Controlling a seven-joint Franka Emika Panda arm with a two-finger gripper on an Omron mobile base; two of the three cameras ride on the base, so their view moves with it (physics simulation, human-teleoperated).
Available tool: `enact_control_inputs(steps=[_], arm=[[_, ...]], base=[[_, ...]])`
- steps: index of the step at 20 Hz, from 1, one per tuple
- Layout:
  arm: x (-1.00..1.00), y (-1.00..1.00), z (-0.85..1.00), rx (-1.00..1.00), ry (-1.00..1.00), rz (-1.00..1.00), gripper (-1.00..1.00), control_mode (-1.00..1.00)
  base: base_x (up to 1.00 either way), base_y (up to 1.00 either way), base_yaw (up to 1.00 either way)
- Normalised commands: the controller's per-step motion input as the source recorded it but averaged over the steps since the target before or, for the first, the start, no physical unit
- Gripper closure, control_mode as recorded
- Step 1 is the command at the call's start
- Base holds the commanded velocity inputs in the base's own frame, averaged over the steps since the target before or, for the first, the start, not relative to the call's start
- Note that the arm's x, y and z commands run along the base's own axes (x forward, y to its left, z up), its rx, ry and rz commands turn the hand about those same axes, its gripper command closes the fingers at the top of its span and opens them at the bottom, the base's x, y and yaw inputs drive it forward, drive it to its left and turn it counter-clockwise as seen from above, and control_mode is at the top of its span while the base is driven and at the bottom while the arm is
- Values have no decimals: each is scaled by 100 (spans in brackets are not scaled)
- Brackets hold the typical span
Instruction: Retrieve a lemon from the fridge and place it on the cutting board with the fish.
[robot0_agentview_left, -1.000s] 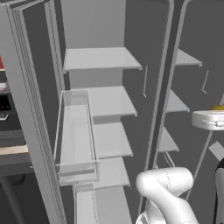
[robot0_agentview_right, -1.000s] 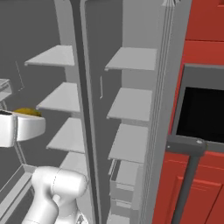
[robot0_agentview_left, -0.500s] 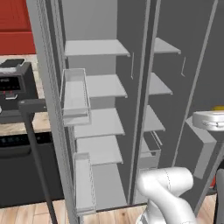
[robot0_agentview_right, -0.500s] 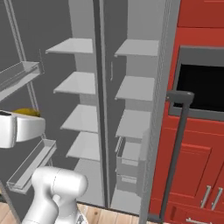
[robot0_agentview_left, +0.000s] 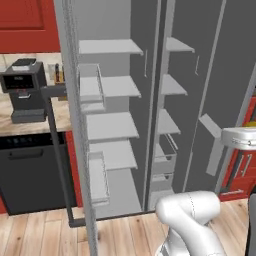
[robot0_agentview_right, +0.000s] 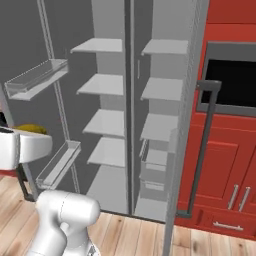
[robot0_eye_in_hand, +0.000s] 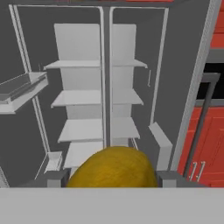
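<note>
The lemon (robot0_eye_in_hand: 113, 168), dark yellow and round, sits between my gripper's (robot0_eye_in_hand: 112, 178) two dark fingertips (robot0_eye_in_hand: 57, 178), which are shut on it. From the right base view a sliver of the lemon (robot0_agentview_right: 32, 129) peeks over the white hand at the left edge; in the left base view a bit of the lemon (robot0_agentview_left: 250, 123) shows at the right edge. The grey fridge (robot0_agentview_left: 120, 115) stands ahead with both doors swung wide, its pale shelves (robot0_agentview_right: 110, 122) bare. The cutting board and the fish are out of view.
A coffee machine (robot0_agentview_left: 22, 87) stands on the counter left of the fridge, above a black dishwasher (robot0_agentview_left: 32, 170). Red cabinets (robot0_agentview_right: 227, 170) and a dark oven window (robot0_agentview_right: 232, 82) lie to the right. The open doors' bar handles (robot0_agentview_right: 200, 150) jut out over the wooden floor (robot0_agentview_left: 45, 235).
The whole picture has shifted: the base has backed away from the fridge, so more of the kitchen shows. The lemon stays held in the gripper.
</note>
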Motion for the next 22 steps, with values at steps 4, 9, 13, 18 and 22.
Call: enact_control_inputs(steps=[4, 9, 13, 18, 22], arm=[[0, 0, 0, 0, 0, 0, 100, 100], [0, 0, 0, 0, 0, 0, 100, 100], [0, 0, 0, 0, 0, 0, 100, 100], [0, 0, 0, 0, 0, 0, 100, 100], [0, 0, 0, 0, 0, 0, 100, 100]], base=[[-55, 47, 0], [-29, 75, 0], [-14, 82, 0], [-15, 77, 0], [-21, 72, 0]])
